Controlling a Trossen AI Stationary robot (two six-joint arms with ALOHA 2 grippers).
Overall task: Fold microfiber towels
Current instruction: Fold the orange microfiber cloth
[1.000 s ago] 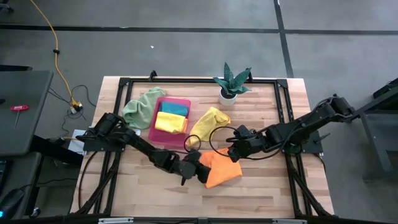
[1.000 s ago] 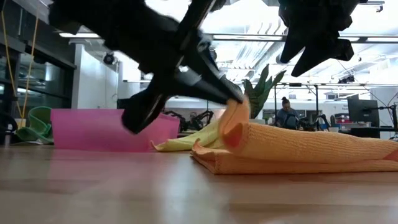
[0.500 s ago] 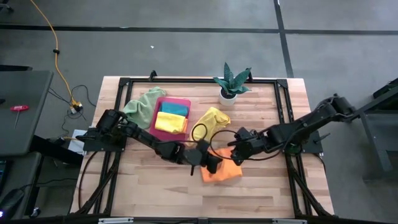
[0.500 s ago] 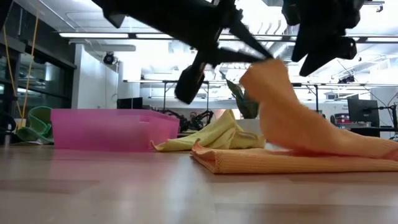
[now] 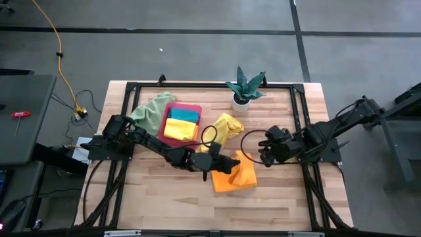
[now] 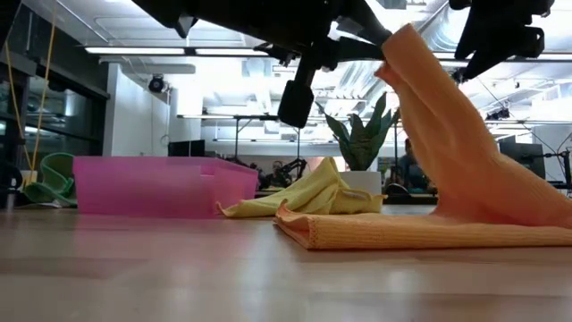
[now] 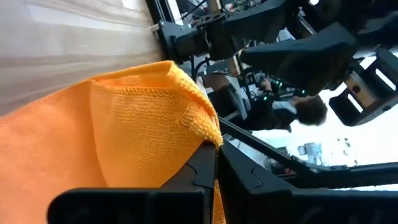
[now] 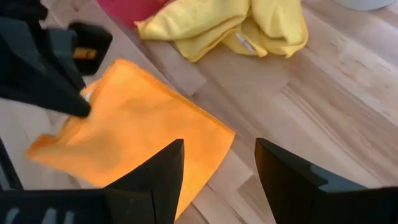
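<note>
Since a second ago the left gripper (image 5: 227, 162) has carried the orange towel's (image 5: 238, 176) corner up and across to the right, and the right gripper (image 5: 263, 153) has backed off toward the desk's (image 5: 289, 197) right side, its fingers apart and empty. Left fingers (image 7: 208, 163) are clamped on that raised corner, with the rest of the orange towel lying on the desk near the loose yellow towel (image 5: 222, 128). The pinch looks shallow, though the view is tight, so the fabric could slip free, or the fold could land skewed.
</note>
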